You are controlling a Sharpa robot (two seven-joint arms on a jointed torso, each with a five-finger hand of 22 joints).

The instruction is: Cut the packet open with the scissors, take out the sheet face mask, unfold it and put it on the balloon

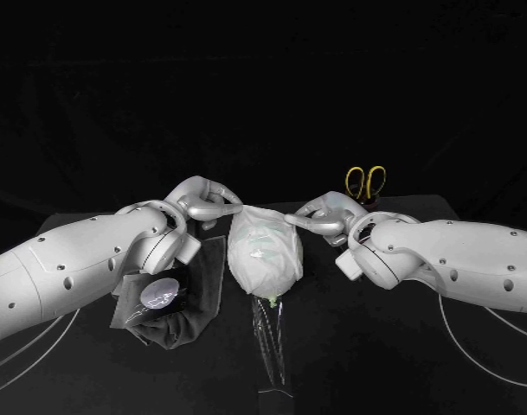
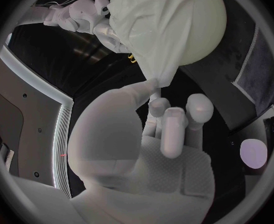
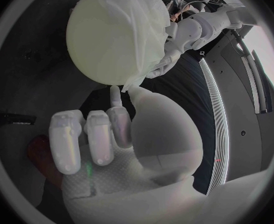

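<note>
A pale green balloon (image 1: 267, 270) stands mid-table on a thin clear stem (image 1: 271, 346). The white sheet mask (image 1: 260, 235) is draped over it. My left hand (image 1: 206, 202) pinches the mask's upper left corner and my right hand (image 1: 318, 216) pinches its upper right corner, one on each side of the balloon's top. In the left wrist view the left hand (image 2: 169, 129) holds a mask (image 2: 152, 30) corner beside the balloon (image 2: 202, 35). In the right wrist view the right hand (image 3: 102, 134) pinches a mask (image 3: 139, 20) corner beside the balloon (image 3: 99, 40). The yellow-handled scissors (image 1: 365, 182) stand behind my right hand.
The dark opened packet (image 1: 157, 303), with a shiny round patch, lies on the table under my left forearm, left of the balloon's stem. The scissors stand upright in a dark holder at the table's back right.
</note>
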